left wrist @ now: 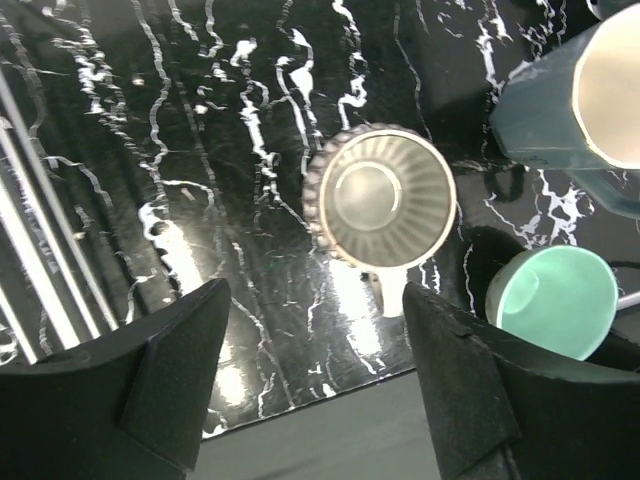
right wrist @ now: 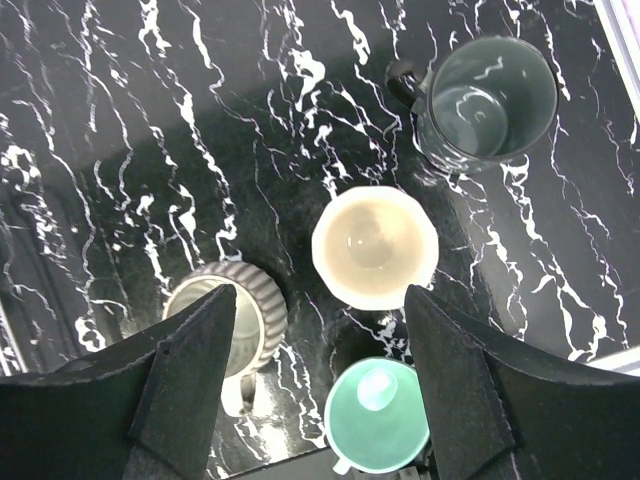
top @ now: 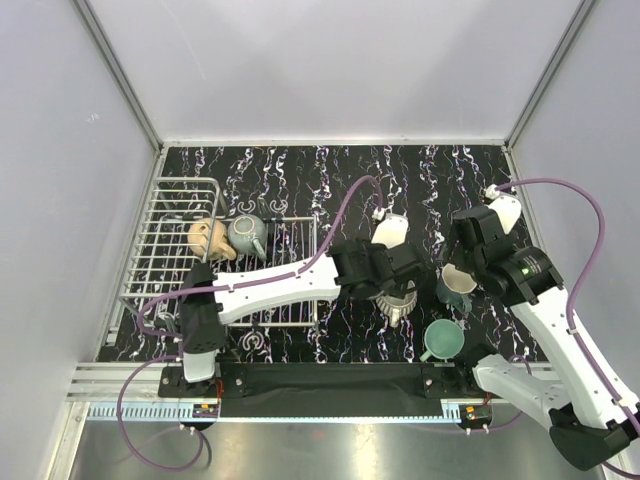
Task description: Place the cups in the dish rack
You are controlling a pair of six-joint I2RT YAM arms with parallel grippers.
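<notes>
The white wire dish rack (top: 150, 250) stands at the left and holds a peach-tan cup (top: 208, 238) and a grey-teal cup (top: 247, 235). My left gripper (top: 398, 288) is open and empty above the upright ribbed grey-beige cup (left wrist: 380, 197), which lies ahead of the fingers (left wrist: 180, 370). My right gripper (right wrist: 320, 350) is open and empty above a grey-teal cup with a pale inside (right wrist: 374, 247). A mint green cup (right wrist: 378, 415) stands near it. A darker grey-teal cup (right wrist: 490, 97) stands farther right, hidden under the right arm in the top view.
The three right-hand cups (top: 457, 285) stand close together on the black marbled mat (top: 330, 180). White walls enclose the table. The mat's near edge (left wrist: 330, 400) lies just below the left fingers. The rack's wires (left wrist: 30, 290) show at left.
</notes>
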